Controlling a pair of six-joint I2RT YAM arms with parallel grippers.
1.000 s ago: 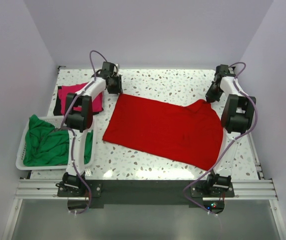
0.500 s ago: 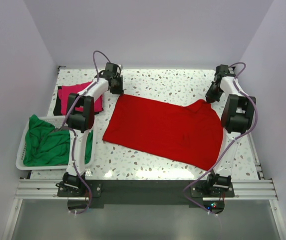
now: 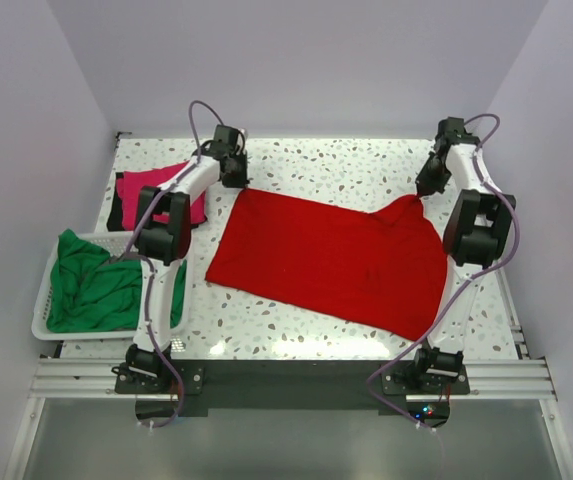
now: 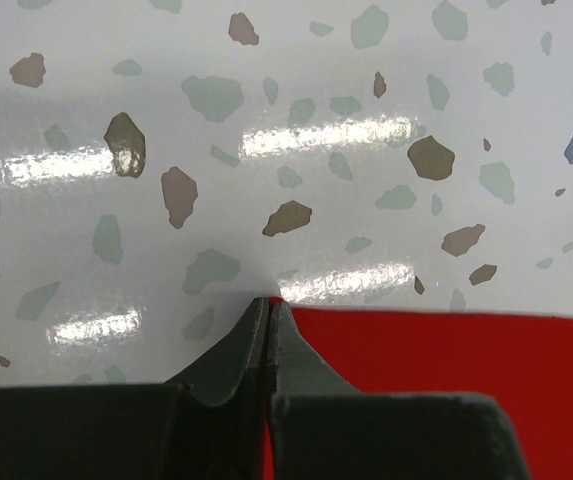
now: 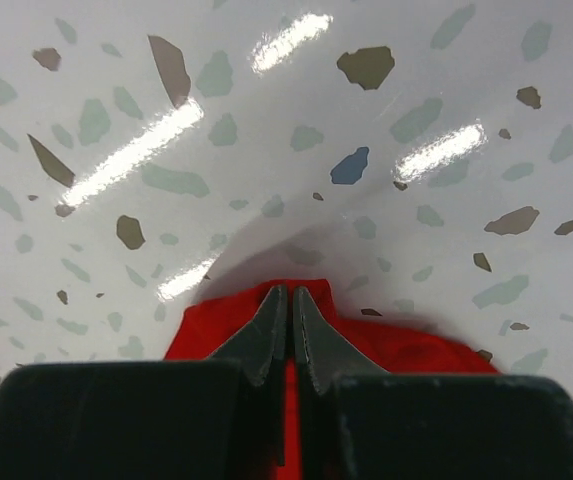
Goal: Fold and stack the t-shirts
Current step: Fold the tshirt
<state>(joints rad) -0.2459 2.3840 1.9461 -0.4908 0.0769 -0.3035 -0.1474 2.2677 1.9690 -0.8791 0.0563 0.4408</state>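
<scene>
Closing over the last second, the left fingers now meet tip to tip, pinching the far-left corner of the red t-shirt. The right fingers, also closed, have drawn slightly away, tenting the far-right corner they grip. The shirt lies spread across the counter. A pink t-shirt lies at far left, and a green t-shirt fills the basket.

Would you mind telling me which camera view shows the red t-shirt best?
The top external view: the whole red t-shirt lies spread out there. The wrist views show only a corner each, pinched by the left gripper and the right gripper.
</scene>
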